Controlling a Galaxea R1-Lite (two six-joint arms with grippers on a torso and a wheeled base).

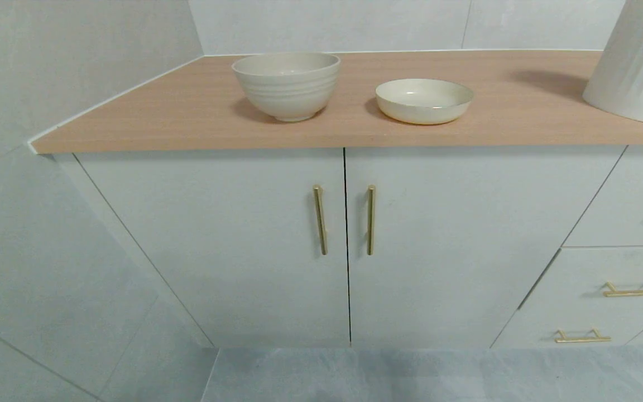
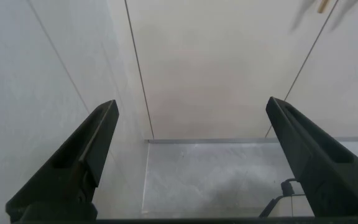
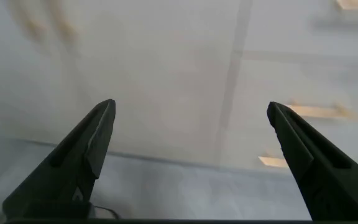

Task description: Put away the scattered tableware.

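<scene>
Your left hand [image 2: 191, 109] hangs low before a pale cabinet door [image 2: 216, 68], its fingers spread wide apart. Your right hand [image 3: 190, 107] is spread just as wide, facing the drawer fronts [image 3: 303, 74]. Up on the wooden table [image 1: 494, 128] you have a deep ribbed bowl [image 1: 287, 84] on the left and a shallow bowl [image 1: 423, 99] near it on the right, not touching.
</scene>
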